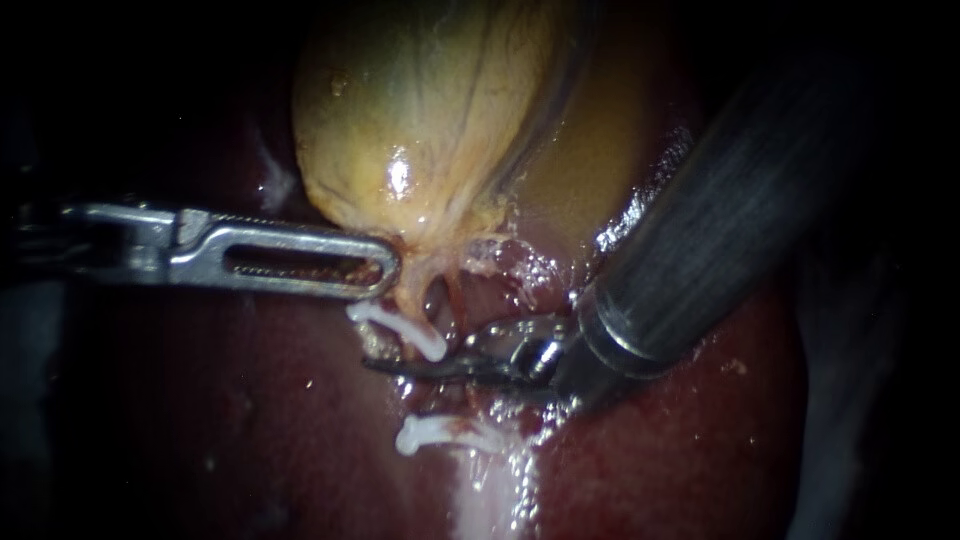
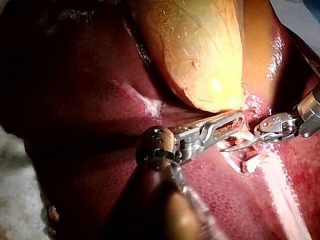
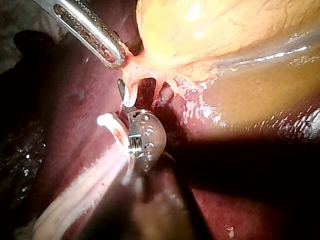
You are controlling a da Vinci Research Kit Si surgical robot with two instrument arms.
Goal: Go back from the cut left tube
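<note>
The hand of the left instrument [image 1: 385,268] is clamped on the neck of the gallbladder [image 1: 430,110], while the hand of the right instrument [image 1: 375,363], blades together, lies between the white-clipped ends of the cut left tube [image 1: 432,434].

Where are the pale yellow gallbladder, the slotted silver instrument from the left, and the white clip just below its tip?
Pale yellow gallbladder [image 1: 420,120]: endoscope view, middle of its body.
Slotted silver left instrument [image 1: 392,266]: endoscope view, tip of its jaws.
White clip [image 1: 400,330]: endoscope view, mid-length.
</note>
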